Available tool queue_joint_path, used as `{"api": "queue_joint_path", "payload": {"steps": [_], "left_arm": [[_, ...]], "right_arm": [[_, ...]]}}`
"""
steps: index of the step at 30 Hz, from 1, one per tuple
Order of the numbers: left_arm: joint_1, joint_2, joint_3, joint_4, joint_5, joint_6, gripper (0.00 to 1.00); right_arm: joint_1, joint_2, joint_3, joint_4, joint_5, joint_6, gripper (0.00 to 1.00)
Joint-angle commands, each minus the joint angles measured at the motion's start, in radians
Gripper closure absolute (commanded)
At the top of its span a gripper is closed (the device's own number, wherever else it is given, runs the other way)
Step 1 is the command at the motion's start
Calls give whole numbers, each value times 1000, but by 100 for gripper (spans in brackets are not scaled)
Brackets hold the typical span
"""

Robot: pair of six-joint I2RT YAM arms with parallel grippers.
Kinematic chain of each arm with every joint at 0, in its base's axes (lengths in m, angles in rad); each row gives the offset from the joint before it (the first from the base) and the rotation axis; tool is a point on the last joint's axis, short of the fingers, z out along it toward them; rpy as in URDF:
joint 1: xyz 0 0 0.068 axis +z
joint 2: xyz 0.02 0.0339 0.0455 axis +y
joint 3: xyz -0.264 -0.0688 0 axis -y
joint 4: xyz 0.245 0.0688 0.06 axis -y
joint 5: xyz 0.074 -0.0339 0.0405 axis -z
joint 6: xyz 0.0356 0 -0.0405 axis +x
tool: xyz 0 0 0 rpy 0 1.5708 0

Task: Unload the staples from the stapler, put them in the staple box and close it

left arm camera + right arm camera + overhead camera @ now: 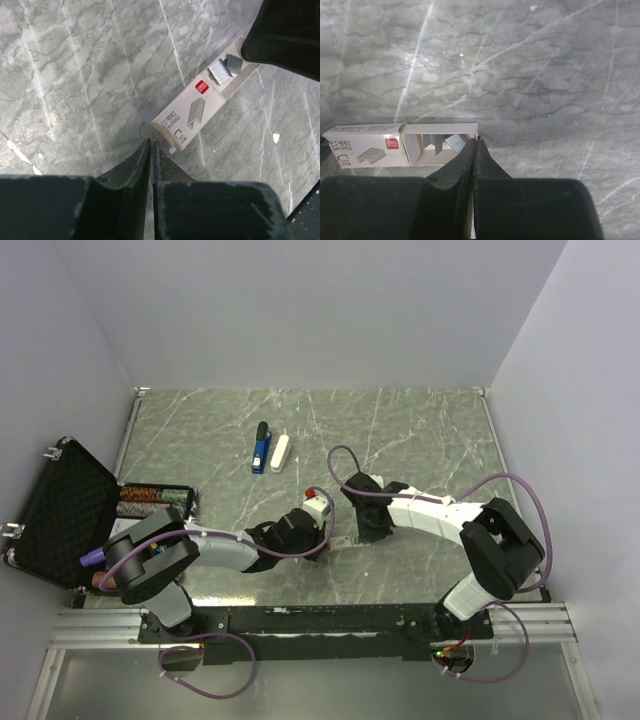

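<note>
The blue stapler (261,447) with a black end lies at the far middle of the table, well away from both grippers. A whitish staple box (319,504) lies between the grippers, its tray slid open. Silvery staples (220,71) sit in the tray and also show in the right wrist view (451,142). My left gripper (151,142) is shut and empty, its tips just short of the box's closed end (172,137). My right gripper (476,140) is shut with its tips at the tray's open end (470,127). I cannot tell whether it pinches the tray wall.
A white rounded bar (280,452) lies just right of the stapler. An open black case (60,510) stands at the left edge, with several orange and green patterned cylinders (155,500) inside it. Grey walls close in the table at the back and sides.
</note>
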Motion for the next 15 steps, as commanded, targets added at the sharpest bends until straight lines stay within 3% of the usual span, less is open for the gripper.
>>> {"api": "queue_joint_path", "payload": {"steps": [1,15], "left_arm": [[4,8,14,7,-10,-15,88],[4,20,11,16,-11,-15,88]], "right_arm": [[20,14,45,-10,38,31,100],[52,34,74,-36,77,22,100]]}}
